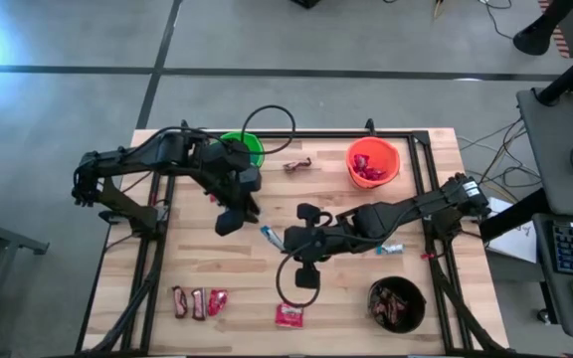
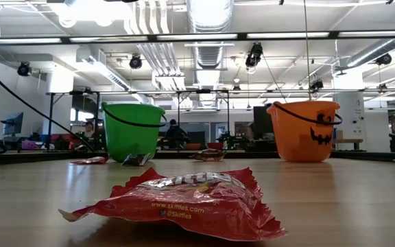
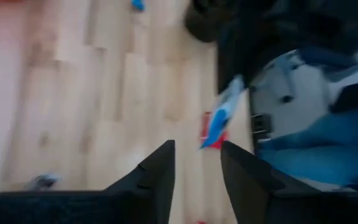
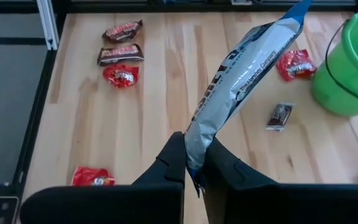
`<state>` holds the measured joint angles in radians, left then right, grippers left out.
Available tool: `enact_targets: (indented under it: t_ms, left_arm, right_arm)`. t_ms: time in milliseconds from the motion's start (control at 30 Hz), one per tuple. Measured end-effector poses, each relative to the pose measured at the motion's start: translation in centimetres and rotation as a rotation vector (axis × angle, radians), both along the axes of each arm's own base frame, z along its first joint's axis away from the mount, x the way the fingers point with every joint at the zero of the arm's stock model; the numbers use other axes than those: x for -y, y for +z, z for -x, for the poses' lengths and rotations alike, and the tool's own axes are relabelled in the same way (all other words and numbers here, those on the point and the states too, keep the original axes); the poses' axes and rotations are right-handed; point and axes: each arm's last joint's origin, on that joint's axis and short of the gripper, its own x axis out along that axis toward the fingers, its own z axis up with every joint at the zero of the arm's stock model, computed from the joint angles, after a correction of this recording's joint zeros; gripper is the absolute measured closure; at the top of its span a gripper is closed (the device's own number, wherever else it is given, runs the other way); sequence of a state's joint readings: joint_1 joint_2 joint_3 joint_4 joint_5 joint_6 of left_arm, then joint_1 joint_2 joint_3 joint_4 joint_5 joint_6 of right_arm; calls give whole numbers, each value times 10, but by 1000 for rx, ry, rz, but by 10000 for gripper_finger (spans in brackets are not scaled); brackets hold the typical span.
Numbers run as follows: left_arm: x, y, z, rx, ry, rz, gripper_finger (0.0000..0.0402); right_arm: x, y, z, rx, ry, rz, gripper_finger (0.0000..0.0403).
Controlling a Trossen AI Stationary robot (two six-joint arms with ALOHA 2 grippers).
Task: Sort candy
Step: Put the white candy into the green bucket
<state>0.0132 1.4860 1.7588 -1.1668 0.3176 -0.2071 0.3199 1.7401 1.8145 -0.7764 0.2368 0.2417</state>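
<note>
High view, left gripper (image 1: 229, 221): beside the green bucket (image 1: 244, 147), toward the table middle; fingers' spacing cannot be told here.
High view, right gripper (image 1: 279, 237): farther from the green bucket, pinching a light-blue-and-white bar (image 1: 270, 235).
High view, other candy: brown bars and a red packet (image 1: 198, 302) at the table's near edge, well apart from the green bucket; red sweets in the orange bucket (image 1: 373, 162); dark bars in the black bucket (image 1: 397, 304).
Low view: red packet (image 2: 184, 202) lies flat, well in front of the green bucket (image 2: 132, 130).
Left wrist view: fingers (image 3: 160, 174) spread apart, nothing between them.
Right wrist view: fingers (image 4: 173, 163) pressed on the bar (image 4: 241, 87), which stands up beside the green bucket (image 4: 350, 62).
</note>
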Motion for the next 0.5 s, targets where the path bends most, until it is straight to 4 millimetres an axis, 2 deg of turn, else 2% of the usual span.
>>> enact_targets:
  t_ms: [133, 267, 500]
  left_arm:
    - [2, 3, -2, 24, -12, 89, 266]
    - [2, 4, -3, 27, -8, 108, 243]
    - [2, -1, -9, 26, -11, 113, 231]
  right_arm:
    - [1, 1, 0, 1, 14, 18, 390]
    - [2, 7, -1, 24, 20, 20, 390]
    - [4, 26, -1, 74, 49, 36, 390]
